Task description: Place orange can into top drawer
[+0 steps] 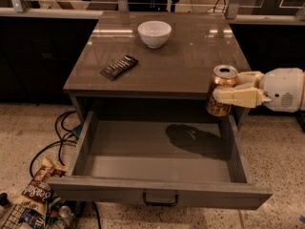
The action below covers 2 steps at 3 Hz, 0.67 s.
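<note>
The orange can (220, 92) is upright, orange-brown with a silver pull-tab top, held in the air at the right front corner of the table. My gripper (234, 90) comes in from the right and is shut on the can, its cream fingers (238, 98) wrapped around the can's side. The top drawer (157, 194) is pulled wide open below, grey-brown with a bare interior and a dark handle on its front panel. The can hangs above the drawer's right rear part and casts a shadow on the drawer floor.
A white bowl (154, 33) and a dark flat packet (119, 67) lie on the table top (176, 61). Cables and snack bags (35, 194) lie on the floor at the left of the drawer. Dark cabinets stand behind.
</note>
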Motion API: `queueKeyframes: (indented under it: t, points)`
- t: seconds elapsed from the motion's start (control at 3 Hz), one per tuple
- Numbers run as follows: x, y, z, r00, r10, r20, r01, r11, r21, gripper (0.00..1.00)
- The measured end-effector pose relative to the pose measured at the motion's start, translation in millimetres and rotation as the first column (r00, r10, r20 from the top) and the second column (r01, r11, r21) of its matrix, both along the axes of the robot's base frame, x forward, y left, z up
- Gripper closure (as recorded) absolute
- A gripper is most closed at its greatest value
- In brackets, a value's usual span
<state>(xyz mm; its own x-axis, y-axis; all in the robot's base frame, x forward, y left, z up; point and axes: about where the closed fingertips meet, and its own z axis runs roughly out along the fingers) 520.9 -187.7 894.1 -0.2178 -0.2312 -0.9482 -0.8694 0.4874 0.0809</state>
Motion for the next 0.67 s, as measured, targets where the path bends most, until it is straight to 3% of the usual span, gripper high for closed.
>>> queueKeyframes:
  t: [0.33, 0.67]
  points:
    - [-3.2, 3.0, -44.9, 0.9997, 0.019, -0.016, -0.018, 0.999, 0.037, 1.0]
    - [1.1, 15.0, -87.6, 0.9978, 0.065, 0.014, -0.065, 0.997, 0.035, 1.0]
